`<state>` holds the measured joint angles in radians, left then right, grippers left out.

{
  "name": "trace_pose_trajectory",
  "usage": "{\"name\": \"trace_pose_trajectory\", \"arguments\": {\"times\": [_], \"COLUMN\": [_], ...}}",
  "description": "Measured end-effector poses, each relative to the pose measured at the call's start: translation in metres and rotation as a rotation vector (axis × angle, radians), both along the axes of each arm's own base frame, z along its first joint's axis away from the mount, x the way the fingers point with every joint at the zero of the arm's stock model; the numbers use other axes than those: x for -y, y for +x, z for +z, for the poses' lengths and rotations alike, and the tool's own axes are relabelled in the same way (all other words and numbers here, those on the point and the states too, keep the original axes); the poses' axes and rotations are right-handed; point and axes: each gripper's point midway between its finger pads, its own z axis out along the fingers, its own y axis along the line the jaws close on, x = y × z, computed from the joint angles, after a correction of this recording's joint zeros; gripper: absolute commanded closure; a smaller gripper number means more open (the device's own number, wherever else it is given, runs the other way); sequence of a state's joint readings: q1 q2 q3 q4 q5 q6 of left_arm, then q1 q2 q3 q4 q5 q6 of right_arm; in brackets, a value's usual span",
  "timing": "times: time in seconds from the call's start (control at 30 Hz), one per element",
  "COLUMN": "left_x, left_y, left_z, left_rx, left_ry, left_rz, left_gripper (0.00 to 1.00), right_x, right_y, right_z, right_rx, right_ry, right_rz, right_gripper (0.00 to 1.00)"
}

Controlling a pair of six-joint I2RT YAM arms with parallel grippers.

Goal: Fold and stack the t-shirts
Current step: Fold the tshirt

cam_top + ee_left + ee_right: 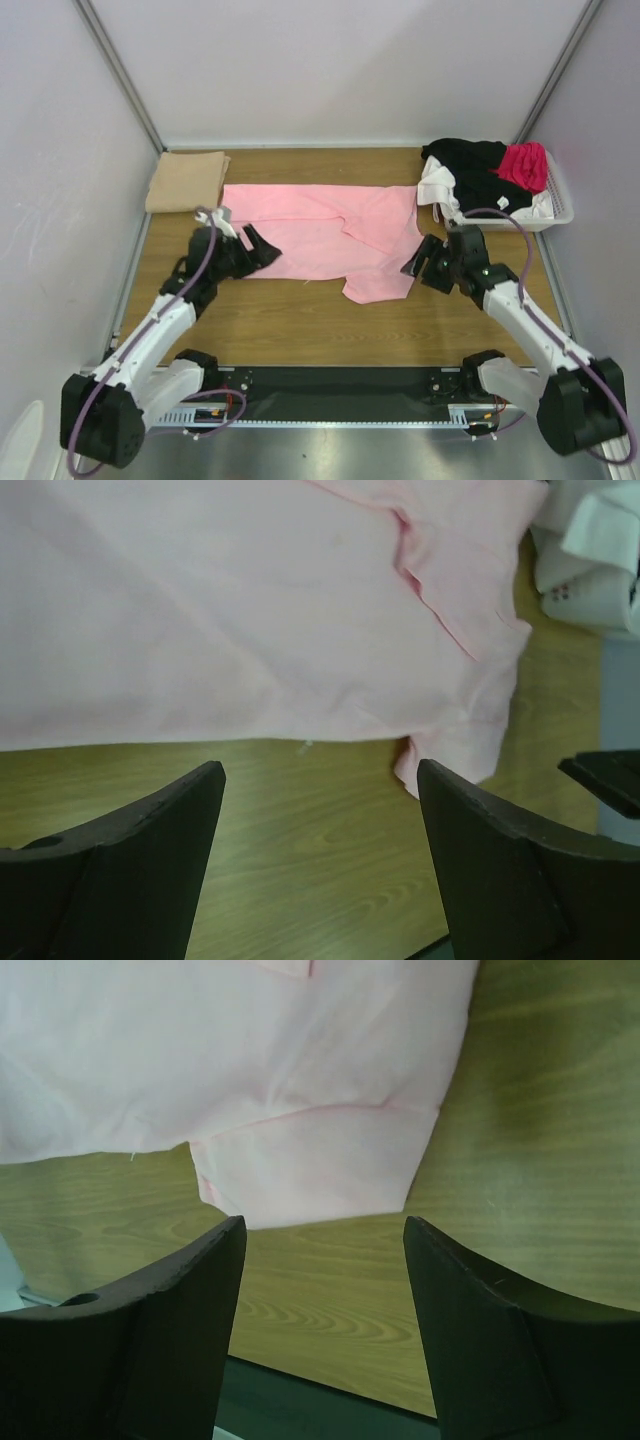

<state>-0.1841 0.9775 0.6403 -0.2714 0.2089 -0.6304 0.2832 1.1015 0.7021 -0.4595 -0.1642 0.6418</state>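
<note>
— On the table (330, 330), what cloth, and where?

— Across the middle, spread wide and lying sideways: light pink t-shirt (320, 225), one flap reaching toward the near edge at the right. At the far right, white plastic basket (555, 212), heaped with a black t-shirt (470, 165), a magenta t-shirt (525, 165) and a white t-shirt (437, 185). In the far left corner, tan t-shirt (187, 181), already folded.

— Likely handling of the pink one?

— Light, limp, no stiffness whatever; bound to sag and crease wherever unsupported, and probably to drag a little on the wood. Best pinched at the near hem, one corner per side, thin edge only, to lift a single layer.

— And the arms?

— Both reached forward, bent low, angled inward toward the pink cloth. At its near left edge, left hand (265, 247): fingers wide apart, nothing between them, bare wood below in the wrist view, hem just beyond. Just beside the flap, right hand (417, 257): likewise spread and empty, flap corner just ahead of the fingertips.
</note>
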Motion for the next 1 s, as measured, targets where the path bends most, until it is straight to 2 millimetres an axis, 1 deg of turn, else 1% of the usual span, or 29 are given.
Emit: {"name": "trace_pose_trajectory", "arguments": {"times": [0.07,0.13,0.17,0.27,0.37,0.47,0.53,0.6,0.73,0.83,0.9,1.0], "left_x": [0.03,0.057,0.068,0.094,0.119,0.137,0.145,0.157,0.193,0.217,0.231,0.251], "left_y": [-0.016,-0.032,-0.04,-0.055,-0.055,-0.052,-0.049,-0.042,-0.02,-0.007,0.001,0.014], "left_z": [-0.009,-0.027,-0.038,-0.066,-0.081,-0.088,-0.087,-0.081,-0.049,-0.026,-0.021,-0.027], "left_rx": [0.021,0.01,-0.007,-0.049,-0.058,-0.046,-0.028,-0.008,0.09,0.163,0.188,0.195], "left_ry": [-0.056,-0.102,-0.111,-0.114,-0.125,-0.147,-0.16,-0.167,-0.22,-0.257,-0.276,-0.295], "left_rz": [-0.059,-0.106,-0.123,-0.17,-0.208,-0.238,-0.259,-0.29,-0.366,-0.418,-0.443,-0.473], "left_gripper": [0.18,0.18,0.18,0.19,0.2,0.2,0.2,0.2,0.2,0.2,0.21,0.22], "right_x": [0.003,0.006,0.007,0.012,0.016,0.016,0.015,0.015,0.014,0.013,0.01,0.006], "right_y": [-0.011,-0.023,-0.028,-0.04,-0.045,-0.044,-0.042,-0.043,-0.042,-0.041,-0.039,-0.039], "right_z": [-0.003,-0.015,-0.021,-0.043,-0.058,-0.062,-0.063,-0.066,-0.066,-0.066,-0.067,-0.067], "right_rx": [0.028,0.032,0.028,0.021,0.023,0.045,0.071,0.091,0.132,0.158,0.177,0.191], "right_ry": [0.029,0.045,0.047,0.045,0.041,0.049,0.059,0.069,0.091,0.103,0.115,0.127], "right_rz": [-0.026,-0.042,-0.049,-0.065,-0.08,-0.082,-0.082,-0.085,-0.087,-0.086,-0.085,-0.073], "right_gripper": [0.3,0.29,0.29,0.28,0.26,0.26,0.27,0.28,0.3,0.35,0.37,0.39]}}
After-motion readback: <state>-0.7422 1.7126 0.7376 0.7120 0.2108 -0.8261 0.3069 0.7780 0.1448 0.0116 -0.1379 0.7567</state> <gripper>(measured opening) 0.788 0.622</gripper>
